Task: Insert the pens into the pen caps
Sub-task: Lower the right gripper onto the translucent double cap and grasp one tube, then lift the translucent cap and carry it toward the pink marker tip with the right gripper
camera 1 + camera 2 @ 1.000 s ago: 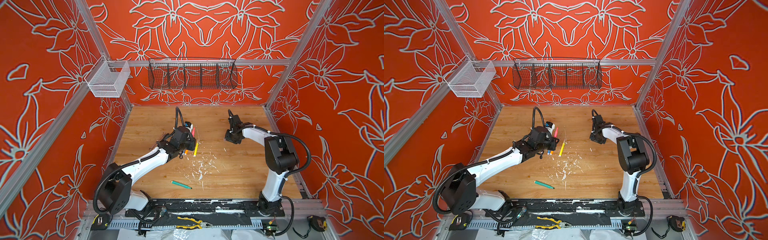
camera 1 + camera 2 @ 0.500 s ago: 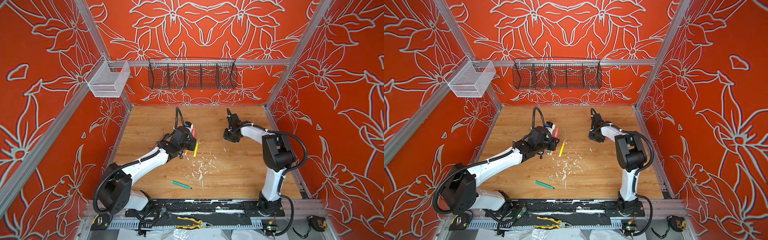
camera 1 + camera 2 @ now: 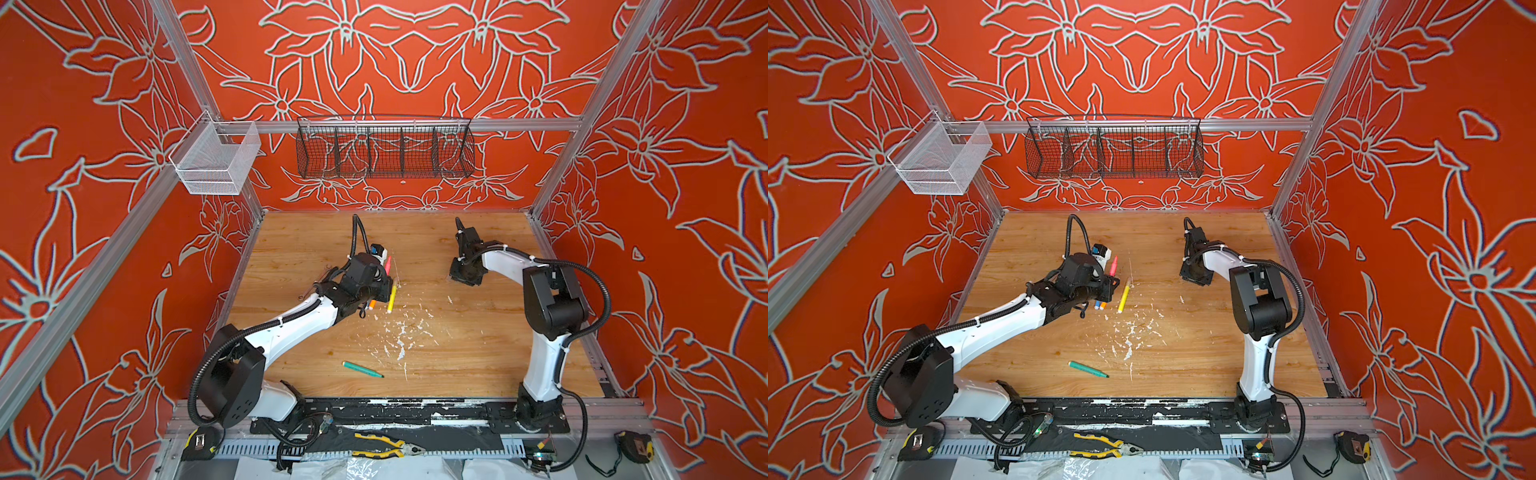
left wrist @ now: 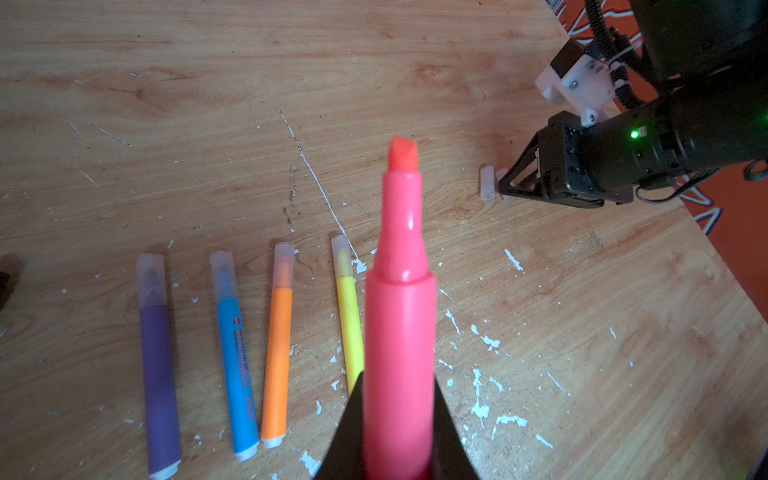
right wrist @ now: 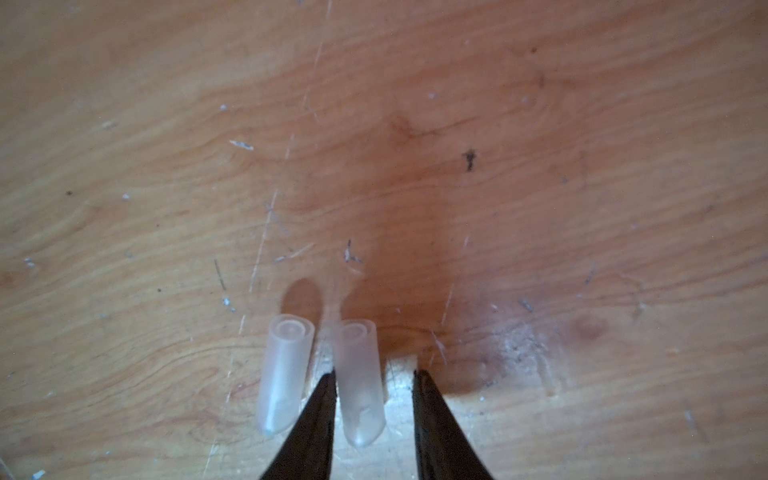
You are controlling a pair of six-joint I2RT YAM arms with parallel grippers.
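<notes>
Since the earlier frames we see the right arm's elbow shift slightly while its wrist stays low over the same patch; the left arm has not moved.

Top views: the left gripper [image 3: 385, 279] carries the pink-red pen [image 3: 387, 264], tip pointing away from its wrist. The green pen [image 3: 1088, 369] lies alone well behind that gripper, toward the arm bases, apparently uncapped. The right gripper [image 3: 1192, 277] sits close to the table [image 3: 1225, 353]; the caps are too small to make out here.

Left wrist view: the jaws are clenched on the pink-red pen's barrel, its chisel tip bare. Beside the gripper lie the yellow pen [image 4: 349, 324], orange pen [image 4: 277, 353], blue pen [image 4: 235, 353] and purple pen [image 4: 158, 365], each already capped.

Right wrist view: the jaws stand partly apart, straddling one pen cap [image 5: 359, 382] without gripping it. It touches one finger [image 5: 320, 407] and is clear of the other. A second cap [image 5: 286, 374] lies just outside the jaws.

We judge the step in hand to be fetching a cap for the pink-red pen. The next move calls for closing on the straddled cap without nudging its neighbour, lifting it, then lining its mouth up with the bare tip.
</notes>
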